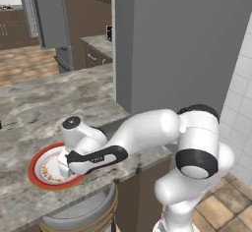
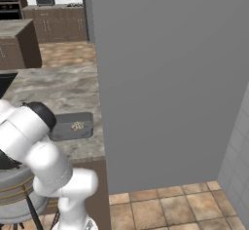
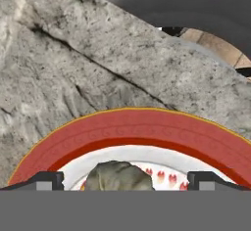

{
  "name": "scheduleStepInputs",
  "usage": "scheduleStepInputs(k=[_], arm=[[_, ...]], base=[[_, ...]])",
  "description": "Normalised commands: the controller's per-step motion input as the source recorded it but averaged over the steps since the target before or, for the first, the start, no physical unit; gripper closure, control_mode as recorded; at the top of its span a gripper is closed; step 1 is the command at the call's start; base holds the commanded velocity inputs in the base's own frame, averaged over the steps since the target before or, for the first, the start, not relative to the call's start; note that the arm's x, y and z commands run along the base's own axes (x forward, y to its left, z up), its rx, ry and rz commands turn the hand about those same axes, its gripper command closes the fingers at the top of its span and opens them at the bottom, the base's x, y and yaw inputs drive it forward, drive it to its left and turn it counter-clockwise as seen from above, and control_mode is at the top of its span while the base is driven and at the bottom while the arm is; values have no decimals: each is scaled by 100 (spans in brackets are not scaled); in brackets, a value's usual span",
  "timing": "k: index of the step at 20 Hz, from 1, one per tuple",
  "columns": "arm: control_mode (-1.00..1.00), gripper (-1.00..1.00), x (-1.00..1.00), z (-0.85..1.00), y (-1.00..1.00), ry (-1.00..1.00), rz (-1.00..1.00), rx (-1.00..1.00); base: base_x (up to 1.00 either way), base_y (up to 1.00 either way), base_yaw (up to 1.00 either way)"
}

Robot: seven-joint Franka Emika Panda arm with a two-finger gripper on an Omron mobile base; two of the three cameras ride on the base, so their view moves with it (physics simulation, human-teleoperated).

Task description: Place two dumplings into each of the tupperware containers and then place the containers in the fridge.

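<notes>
Hovering over one red-rimmed plate (image 1: 37, 163) on the tabletop (image 1: 44, 108), the jaws stand wide around one dumpling (image 3: 119, 177). One container (image 2: 72, 125) holds dumplings beside the grey wall. No writing is readable.

Both base cams looked forward-down from behind the arm, sharing the counter (image 1: 29, 103); hand cam sat close above the plate (image 3: 137, 127).
</notes>
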Motion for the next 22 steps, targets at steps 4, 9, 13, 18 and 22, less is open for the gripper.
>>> scheduleStepInputs(k=[4, 9, 13, 18, 22], arm=[[-100, -100, 31, -32, 26, 2, 0, -1], [-100, -100, 13, -34, 37, 2, 0, -4], [-100, -100, 18, -31, 5, 0, 0, 0], [-100, 100, 3, -32, -8, 4, 0, -1], [-100, 100, 0, -42, -66, 9, 0, -2]], base=[[0, 0, 0], [0, 0, 0], [0, 0, 0], [0, 0, 0], [0, 0, 0]])
